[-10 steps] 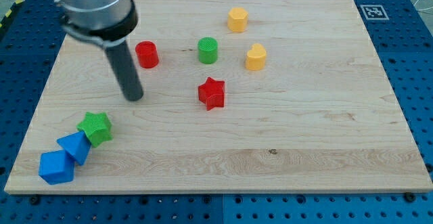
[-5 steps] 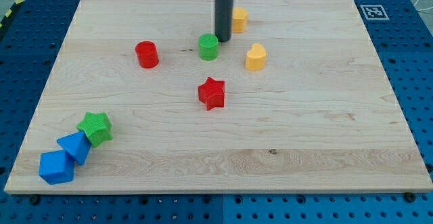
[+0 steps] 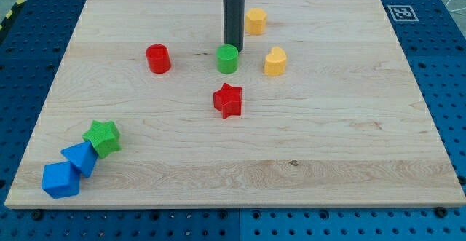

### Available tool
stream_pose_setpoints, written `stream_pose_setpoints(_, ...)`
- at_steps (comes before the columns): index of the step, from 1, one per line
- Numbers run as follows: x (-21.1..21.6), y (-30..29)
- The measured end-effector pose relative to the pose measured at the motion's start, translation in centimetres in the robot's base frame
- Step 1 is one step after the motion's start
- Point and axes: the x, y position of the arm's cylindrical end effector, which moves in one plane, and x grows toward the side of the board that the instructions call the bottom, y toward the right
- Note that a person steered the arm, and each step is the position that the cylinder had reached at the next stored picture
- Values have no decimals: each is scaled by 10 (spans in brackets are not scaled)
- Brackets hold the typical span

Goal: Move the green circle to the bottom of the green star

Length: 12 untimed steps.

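Note:
The green circle (image 3: 227,59) stands in the upper middle of the wooden board (image 3: 328,139). My tip (image 3: 232,48) is right behind it, touching its top edge on the side toward the view's top. The green star (image 3: 103,138) lies far off at the lower left, next to two blue blocks.
A red cylinder (image 3: 157,58) stands left of the green circle. A red star (image 3: 228,100) lies just below it. Two yellow blocks (image 3: 255,21) (image 3: 274,62) sit to its right. The blue triangle touches the green star at the lower left corner.
The rod swung from the left of the board to behind the green circle, then shifted slightly left. The green circle slid a little toward the view's bottom and right.

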Motion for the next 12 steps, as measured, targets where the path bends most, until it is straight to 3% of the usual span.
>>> stream_pose_setpoints(3, 96, -39)
stream_pose_setpoints(7, 180, -60)
stream_pose_setpoints(12, 149, -107)
